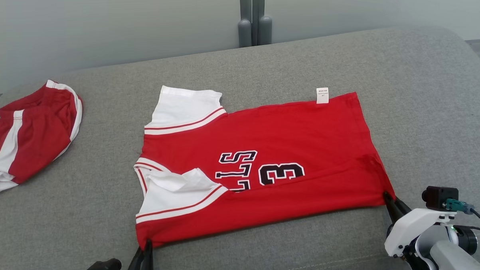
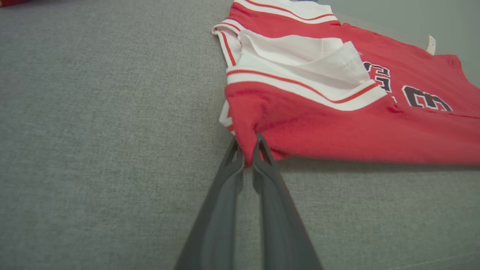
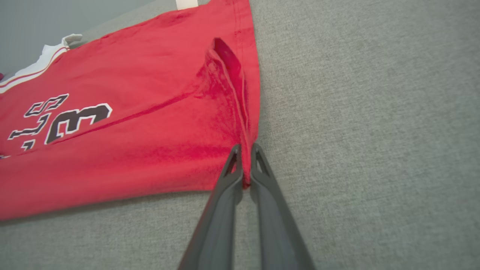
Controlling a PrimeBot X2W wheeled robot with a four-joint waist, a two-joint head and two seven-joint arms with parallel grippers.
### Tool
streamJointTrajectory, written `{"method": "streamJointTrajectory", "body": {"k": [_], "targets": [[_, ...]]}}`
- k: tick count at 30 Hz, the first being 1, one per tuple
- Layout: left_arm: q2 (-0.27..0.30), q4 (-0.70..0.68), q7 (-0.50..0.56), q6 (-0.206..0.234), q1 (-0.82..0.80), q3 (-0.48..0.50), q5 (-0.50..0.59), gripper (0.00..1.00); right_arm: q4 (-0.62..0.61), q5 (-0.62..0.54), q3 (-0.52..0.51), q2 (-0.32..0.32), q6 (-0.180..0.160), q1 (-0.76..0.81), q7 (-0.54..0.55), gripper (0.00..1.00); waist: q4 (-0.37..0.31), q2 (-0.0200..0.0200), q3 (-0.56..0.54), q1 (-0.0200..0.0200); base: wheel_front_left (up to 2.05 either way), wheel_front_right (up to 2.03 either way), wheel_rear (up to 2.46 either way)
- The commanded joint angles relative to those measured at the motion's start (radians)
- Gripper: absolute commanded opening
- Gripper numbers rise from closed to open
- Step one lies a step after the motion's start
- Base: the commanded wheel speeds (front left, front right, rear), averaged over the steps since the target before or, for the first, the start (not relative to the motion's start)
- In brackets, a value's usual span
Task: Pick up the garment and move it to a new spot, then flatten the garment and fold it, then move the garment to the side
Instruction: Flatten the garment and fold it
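Observation:
The garment (image 1: 265, 166) is a red jersey with white sleeves and black lettering, folded lengthwise on the grey cushion. My left gripper (image 1: 147, 245) is shut on the jersey's near left corner, by the lower white sleeve (image 1: 174, 193). In the left wrist view the dark fingers (image 2: 240, 172) pinch that red corner of the garment (image 2: 337, 123). My right gripper (image 1: 387, 197) is shut on the near right corner at the hem. The right wrist view has its gripper (image 3: 245, 165) clamped on a raised red pleat of the garment (image 3: 131, 142). A white label (image 1: 322, 95) sticks up at the far edge.
A second red and white garment (image 1: 28, 134) lies bunched at the far left of the grey cushion (image 1: 422, 104). Grey upholstery stretches to the right of the jersey and along the near edge. A pale wall with a dark post (image 1: 254, 18) rises behind.

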Motion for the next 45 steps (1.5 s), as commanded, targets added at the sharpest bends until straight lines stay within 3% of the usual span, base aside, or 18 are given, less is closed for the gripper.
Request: {"method": "streamJointTrajectory", "body": {"k": [1,2,3,10,16,26,34,45], "targets": [[0.004,0.007,0.000,0.003,0.010,0.000,-0.001,0.27,0.001,-0.009,-0.010,-0.003,-0.002,0.011,0.001,0.36,0.000,-0.0001,0.000,0.0000,0.00,0.00,0.00],[0.004,0.007,0.000,0.003,0.007,0.004,0.000,0.71,0.002,-0.012,-0.014,-0.002,-0.002,0.014,0.000,0.96,0.000,-0.0001,0.000,0.0000,0.00,0.00,0.00],[0.004,0.009,0.000,0.003,0.006,0.007,0.003,1.00,0.003,-0.016,-0.018,-0.002,-0.002,0.016,-0.001,1.00,0.000,-0.0001,0.001,0.0000,0.00,0.00,0.00],[-0.001,-0.052,0.000,0.003,0.010,0.050,0.027,1.00,-0.052,-0.054,-0.067,0.002,-0.002,0.023,-0.027,1.00,0.001,-0.0001,0.010,0.0000,0.00,0.00,0.00],[-0.004,-0.190,0.000,0.014,0.013,0.096,0.084,1.00,-0.174,-0.166,-0.149,0.020,-0.002,0.047,-0.037,1.00,0.004,-0.0001,0.015,0.0000,0.00,0.00,0.00],[-0.008,-0.368,0.000,0.070,0.031,0.108,0.151,1.00,-0.466,-0.371,-0.272,0.133,-0.002,0.160,-0.036,1.00,0.009,-0.0001,0.019,0.0000,0.00,0.00,0.00],[0.011,-0.342,0.000,0.043,-0.082,0.090,0.194,1.00,-0.528,-0.416,-0.263,0.172,-0.002,0.173,-0.036,1.00,-0.012,-0.0001,0.044,0.0000,0.00,0.00,0.00],[0.154,-0.183,0.028,0.005,-0.434,0.016,0.200,1.00,-0.538,-0.405,-0.201,0.196,-0.002,0.066,-0.036,1.00,-0.108,-0.0001,0.154,0.0000,0.00,0.00,0.00]]}}
